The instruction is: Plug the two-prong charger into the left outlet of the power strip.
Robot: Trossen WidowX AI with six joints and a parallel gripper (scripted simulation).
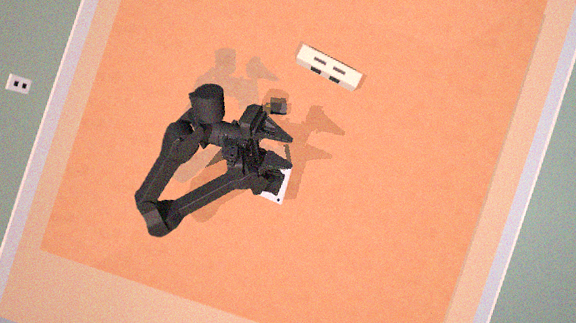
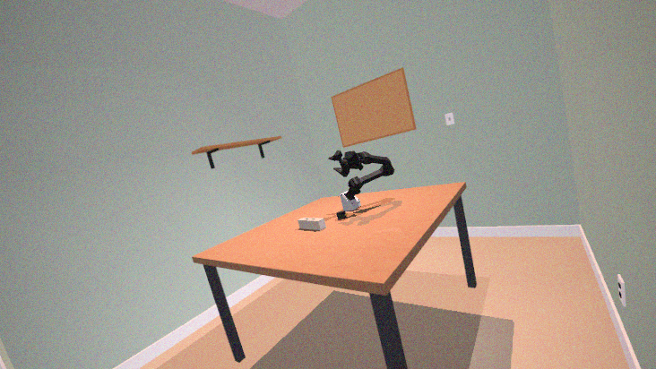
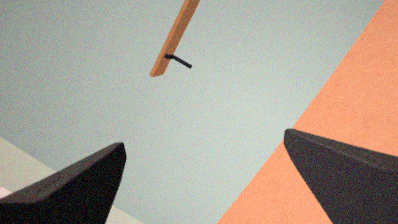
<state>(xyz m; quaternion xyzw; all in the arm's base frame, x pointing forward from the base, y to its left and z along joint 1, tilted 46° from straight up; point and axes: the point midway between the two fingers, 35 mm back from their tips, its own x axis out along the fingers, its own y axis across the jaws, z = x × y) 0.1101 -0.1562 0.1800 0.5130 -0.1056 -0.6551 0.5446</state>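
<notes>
— What takes up most of the top view?

— The orange table (image 1: 376, 215), filling the middle of the frame, with grey-green walls down both sides. In the exterior view it stands on dark legs in a green-walled room, an orange board (image 2: 372, 106) hanging on the wall above it and a shelf (image 2: 236, 144) to the left of that.

— And the arm?

— The dark arm (image 1: 196, 166) sits left of centre in the top view, folded back on itself over its white base (image 1: 276, 186). In the exterior view it is raised well above the table.

— What is its gripper doing?

— The gripper (image 1: 290, 150) is spread wide with nothing between its fingers. The wrist view shows the two dark fingertips at the lower corners, far apart, with only wall, shelf and a slice of table between them.

— Where is the power strip?

— The white power strip (image 1: 328, 67) lies on the table, above and right of centre in the top view, well apart from the arm.

— And the charger?

— The small dark charger (image 1: 279, 104) rests on the table just above the gripper in the frame, between arm and power strip, untouched.
</notes>
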